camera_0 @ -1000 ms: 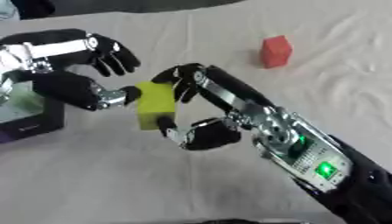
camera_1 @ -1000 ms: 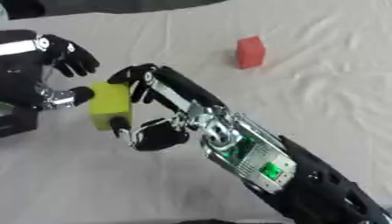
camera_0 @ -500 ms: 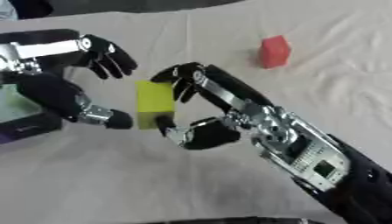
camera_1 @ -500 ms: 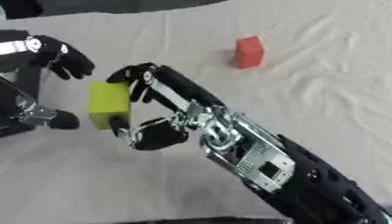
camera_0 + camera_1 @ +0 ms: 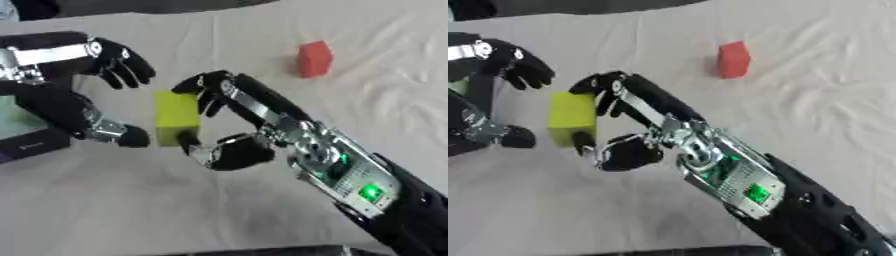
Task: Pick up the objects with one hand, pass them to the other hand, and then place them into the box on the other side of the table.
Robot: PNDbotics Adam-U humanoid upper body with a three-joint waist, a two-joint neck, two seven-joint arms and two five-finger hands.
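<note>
Black and silver, the right hand (image 5: 229, 125) reached in from the lower right corner, its long forearm crossing the table diagonally, and pinched a yellow-green rectangular block (image 5: 175, 117) between curled upper fingers and a thumb below it. The block stood upright above the cloth, left of centre, its faces flat and matt. The left hand (image 5: 83, 95) came in from the left edge with its fingers spread above and its thumb tip low, just beside the block's left face; whether it touched could not be told. A cream-coloured, wrinkled tablecloth (image 5: 376, 95) covered the table. A red block (image 5: 313, 58) stood on it well apart, toward the upper right. At the left edge a dark box (image 5: 26, 142) showed a pale green inside; its contents could not be made out.
</note>
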